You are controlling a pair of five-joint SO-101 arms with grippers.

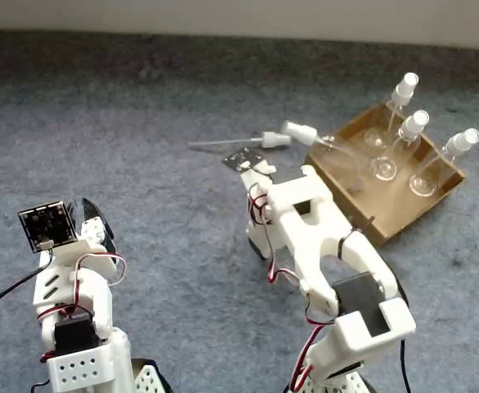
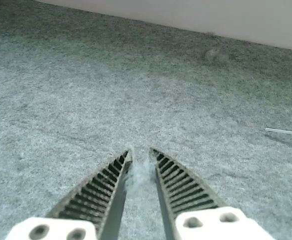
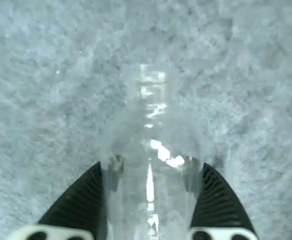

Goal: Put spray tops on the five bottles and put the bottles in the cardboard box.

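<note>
now, clear glossy bottle (image 3: 150, 115), black right gripper (image 3: 153, 169) clasping

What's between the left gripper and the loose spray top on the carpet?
Nothing: the stretch from the left gripper to the spray top is bare carpet, as the high view shows; the left wrist view agrees.

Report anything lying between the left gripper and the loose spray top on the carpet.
Nothing visible does. Bare carpet runs from the left gripper to the thin tube of the spray top. The right gripper, holding a bottle, sits beside the top's head.
</note>
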